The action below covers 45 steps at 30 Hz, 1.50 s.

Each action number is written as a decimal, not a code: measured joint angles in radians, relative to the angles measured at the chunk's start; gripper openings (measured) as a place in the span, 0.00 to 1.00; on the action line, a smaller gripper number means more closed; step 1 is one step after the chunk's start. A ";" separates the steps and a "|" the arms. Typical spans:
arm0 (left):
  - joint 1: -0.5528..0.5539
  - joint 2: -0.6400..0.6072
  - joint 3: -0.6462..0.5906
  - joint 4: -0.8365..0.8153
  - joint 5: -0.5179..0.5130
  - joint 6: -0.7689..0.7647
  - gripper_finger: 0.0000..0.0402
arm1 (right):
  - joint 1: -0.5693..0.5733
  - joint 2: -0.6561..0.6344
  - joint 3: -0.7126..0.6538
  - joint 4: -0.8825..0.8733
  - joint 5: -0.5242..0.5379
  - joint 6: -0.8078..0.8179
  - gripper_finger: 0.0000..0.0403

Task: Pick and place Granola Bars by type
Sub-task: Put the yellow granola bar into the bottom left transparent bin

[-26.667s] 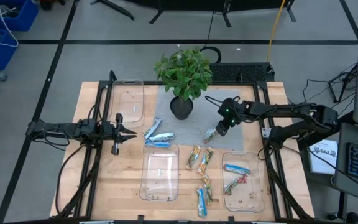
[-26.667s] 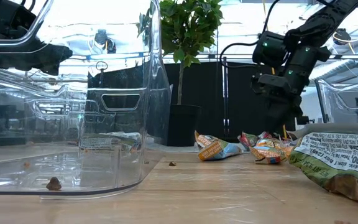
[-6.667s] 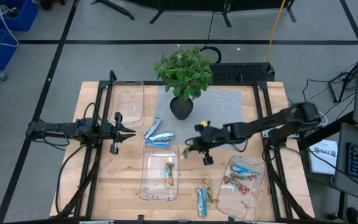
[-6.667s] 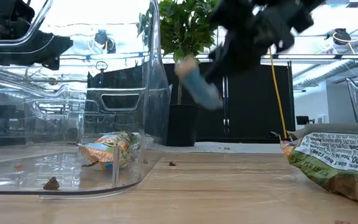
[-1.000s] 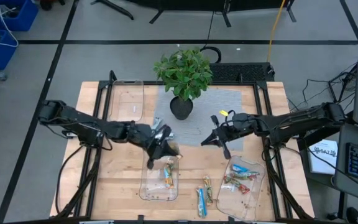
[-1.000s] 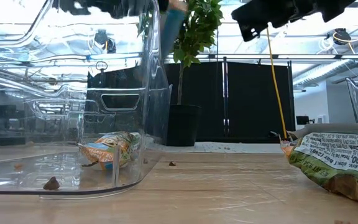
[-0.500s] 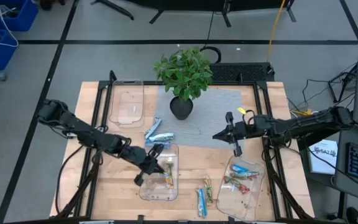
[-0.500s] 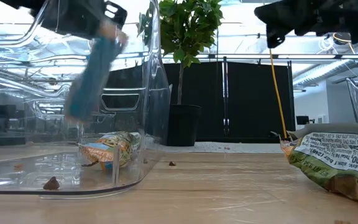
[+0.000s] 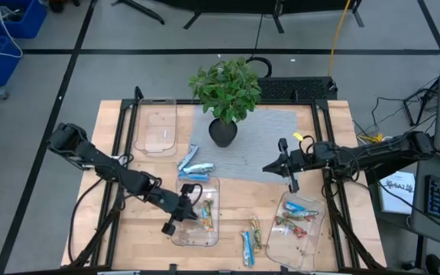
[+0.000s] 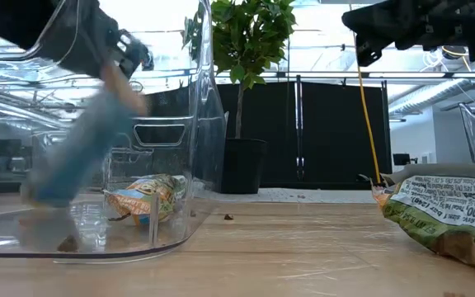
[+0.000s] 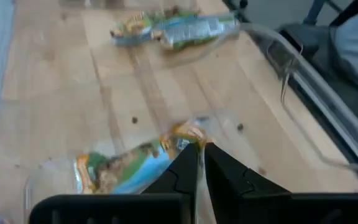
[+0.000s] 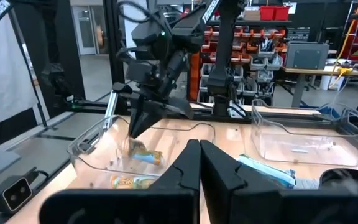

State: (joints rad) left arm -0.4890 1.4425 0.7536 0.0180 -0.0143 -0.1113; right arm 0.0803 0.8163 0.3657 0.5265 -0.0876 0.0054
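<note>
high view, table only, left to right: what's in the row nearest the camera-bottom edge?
Left gripper → middle tray with a green-orange bar → two loose bars → right tray holding red-blue bars.

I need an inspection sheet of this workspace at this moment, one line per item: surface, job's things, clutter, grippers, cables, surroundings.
Surface: light wooden table with a grey mat at the back.
Job's things: foil-wrapped granola bars; three blue-white ones loose at the mat's left edge, one green-orange bar in the middle clear plastic tray, several in the right clear tray, two loose at the front edge.
Clutter: potted green plant; empty clear tray at back left.
Grippers: left gripper over the middle tray, letting go of a blue bar; right gripper raised over the mat's right edge, shut, empty.
Cables: black cable behind the plant.
Surroundings: grey floor; shelving in the right wrist view.
</note>
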 joint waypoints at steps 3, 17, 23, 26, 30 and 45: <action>0.007 -0.010 0.000 0.040 -0.012 0.010 0.12 | 0.004 0.024 0.024 -0.060 0.007 -0.021 0.00; 0.018 -0.018 0.000 0.083 -0.014 0.140 0.17 | 0.249 0.504 0.557 -0.625 0.061 -0.012 0.00; 0.018 -0.018 0.000 0.081 -0.014 0.164 0.17 | 0.347 0.776 0.744 -0.800 0.053 0.072 0.00; 0.018 -0.018 0.000 0.082 -0.014 0.162 0.17 | 0.377 0.883 0.807 -0.847 0.001 0.102 0.00; 0.018 -0.018 0.000 0.083 -0.014 0.162 0.17 | 0.394 0.974 0.860 -0.889 -0.084 0.171 0.00; 0.017 -0.018 0.000 0.085 -0.014 0.130 0.17 | 0.395 1.015 0.870 -1.060 -0.233 0.420 0.00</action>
State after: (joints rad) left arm -0.4717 1.4246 0.7540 0.1034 -0.0284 0.0185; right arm 0.4751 1.8313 1.2361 -0.5331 -0.3207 0.4250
